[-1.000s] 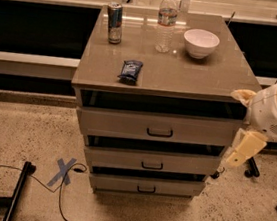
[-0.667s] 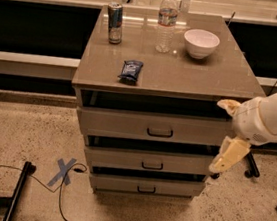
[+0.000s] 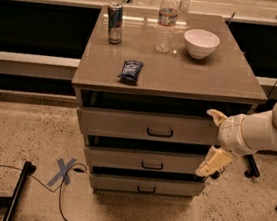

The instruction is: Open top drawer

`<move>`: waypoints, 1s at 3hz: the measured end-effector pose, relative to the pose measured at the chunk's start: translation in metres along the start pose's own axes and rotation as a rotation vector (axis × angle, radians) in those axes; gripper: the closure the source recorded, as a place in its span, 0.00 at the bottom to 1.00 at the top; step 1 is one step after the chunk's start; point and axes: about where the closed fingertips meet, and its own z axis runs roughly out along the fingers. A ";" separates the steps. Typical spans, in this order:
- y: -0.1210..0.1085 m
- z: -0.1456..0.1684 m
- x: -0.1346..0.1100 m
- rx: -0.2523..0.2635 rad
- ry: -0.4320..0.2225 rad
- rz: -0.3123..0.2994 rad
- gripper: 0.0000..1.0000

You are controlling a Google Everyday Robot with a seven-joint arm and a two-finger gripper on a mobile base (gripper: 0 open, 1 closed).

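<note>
The top drawer (image 3: 127,123) is the widest grey-beige front of three in the cabinet, just under the table top, with a small black pull handle (image 3: 159,132) at its centre. Its front is flush with the two narrower drawers (image 3: 122,158) below. My gripper (image 3: 210,141), on a white arm coming in from the right, is open. It hangs in front of the right end of the top drawer, to the right of the handle. One cream finger (image 3: 216,115) is up and the other (image 3: 213,163) is down. It holds nothing.
On the table top (image 3: 223,77) stand a drink can (image 3: 114,23), a water bottle (image 3: 166,21) and a white bowl (image 3: 201,42), and a dark snack packet (image 3: 130,70) lies near the front. On the floor at left are a cable (image 3: 62,194) and a blue tape cross (image 3: 63,171).
My arm has moved left, bringing the gripper from beside the cabinet's right edge to in front of the drawer fronts. The drawers have not moved.
</note>
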 end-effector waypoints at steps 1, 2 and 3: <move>0.003 0.026 -0.016 -0.013 -0.021 -0.042 0.00; -0.002 0.068 -0.041 -0.010 0.010 -0.086 0.00; -0.010 0.088 -0.051 0.001 0.042 -0.086 0.00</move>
